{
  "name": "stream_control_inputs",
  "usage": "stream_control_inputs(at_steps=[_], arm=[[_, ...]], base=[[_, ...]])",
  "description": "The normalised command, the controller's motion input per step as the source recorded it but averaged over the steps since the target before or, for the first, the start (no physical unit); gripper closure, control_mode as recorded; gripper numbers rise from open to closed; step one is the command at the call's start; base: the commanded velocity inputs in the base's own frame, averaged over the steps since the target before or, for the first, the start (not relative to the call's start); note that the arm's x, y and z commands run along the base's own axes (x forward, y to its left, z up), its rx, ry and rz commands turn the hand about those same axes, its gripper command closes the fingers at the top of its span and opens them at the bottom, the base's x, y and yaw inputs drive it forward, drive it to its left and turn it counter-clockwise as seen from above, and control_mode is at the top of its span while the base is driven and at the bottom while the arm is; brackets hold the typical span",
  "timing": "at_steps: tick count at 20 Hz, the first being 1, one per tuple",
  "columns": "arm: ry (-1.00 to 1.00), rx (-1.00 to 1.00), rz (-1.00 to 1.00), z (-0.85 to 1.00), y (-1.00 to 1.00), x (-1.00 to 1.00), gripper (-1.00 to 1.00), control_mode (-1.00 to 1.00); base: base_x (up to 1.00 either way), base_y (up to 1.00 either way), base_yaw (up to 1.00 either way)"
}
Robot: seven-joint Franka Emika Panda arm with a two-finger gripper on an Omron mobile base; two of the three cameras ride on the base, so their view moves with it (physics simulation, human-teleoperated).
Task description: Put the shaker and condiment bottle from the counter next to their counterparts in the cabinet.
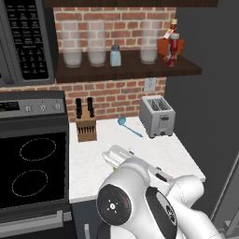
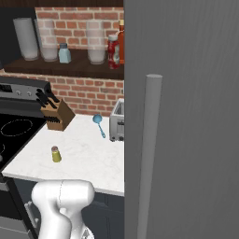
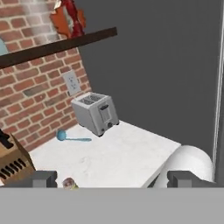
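The gripper (image 3: 112, 178) hangs wide open and empty above the white counter (image 2: 88, 158). Just beneath its left fingertip stands the shaker (image 2: 56, 154), upright, grey cap upward, near the counter's front edge. The red bottle (image 1: 172, 51) stands upright on the shelf (image 1: 130, 70), at its right end, touching the orange flask (image 1: 164, 45). The blue shaker (image 1: 115, 55) stands further left among glass jars.

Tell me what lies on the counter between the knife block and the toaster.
A blue spoon lies between the knife block and the toaster, apart from both, on the white counter. The left base view shows it best.
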Motion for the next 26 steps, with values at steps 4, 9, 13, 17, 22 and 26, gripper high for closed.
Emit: stream_control_inputs(at_steps=[4, 9, 13, 17, 22, 26], arm=[[0.06, 0.1, -0.01, -0.41, -0.11, 0.18, -1.0, -1.0], [0.09, 0.11, 0.0, -0.19, -0.28, 0.44, -1.0, -1.0], [0.09, 0.06, 0.0, -0.31, -0.19, 0.44, -1.0, -1.0], [0.17, 0.0, 0.0, -0.53, 0.01, 0.08, -1.0, -1.0], [0.06, -0.01, 0.0, -0.58, 0.03, 0.34, -1.0, -1.0], [0.0, 0.0, 0.0, -0.37, 0.0, 0.47, -1.0, -1.0]], base=[[0.0, 0.0, 0.0], [0.0, 0.0, 0.0], [0.0, 0.0, 0.0], [0.0, 0.0, 0.0], [0.0, 0.0, 0.0], [0.0, 0.0, 0.0]])
